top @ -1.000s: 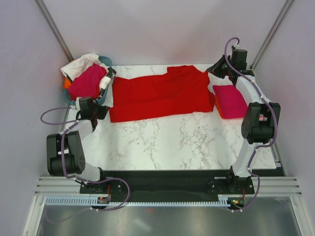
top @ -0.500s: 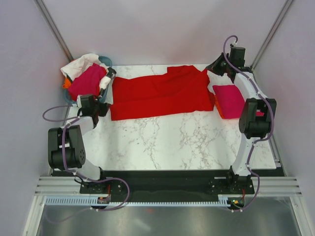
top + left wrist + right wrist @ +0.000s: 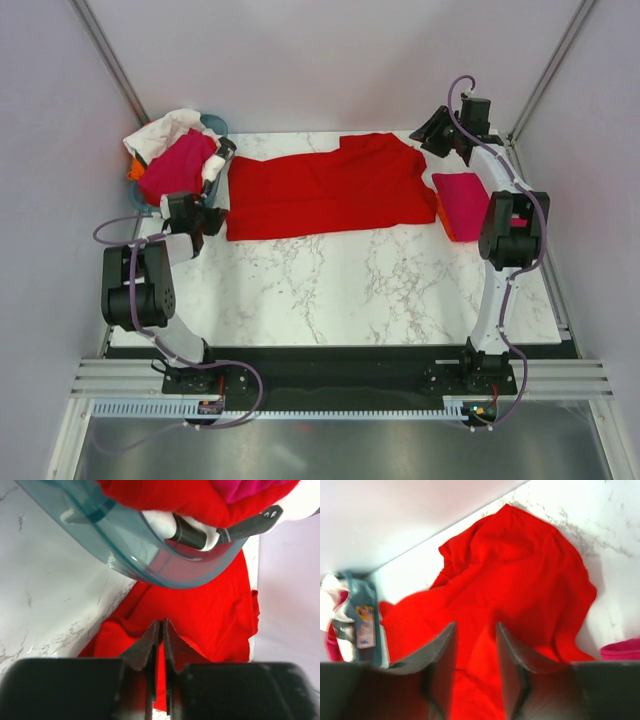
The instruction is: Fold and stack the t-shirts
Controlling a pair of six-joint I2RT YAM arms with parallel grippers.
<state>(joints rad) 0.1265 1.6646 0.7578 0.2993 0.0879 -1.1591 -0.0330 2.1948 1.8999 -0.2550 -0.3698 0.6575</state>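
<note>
At the back of the marble table [image 3: 330, 290], the red t-shirt [image 3: 325, 190] is being laid out flat for folding, with the left gripper [image 3: 161, 625] pinched shut by the teal tub [image 3: 125, 555] and the right gripper [image 3: 476, 626] parted, empty, over the far end, so fresh edge grips are probably being called for next.

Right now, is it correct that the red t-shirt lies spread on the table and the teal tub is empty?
Not quite: the teal tub holds pink and white shirts, as the top view shows. The red t-shirt does lie spread on the table.
</note>
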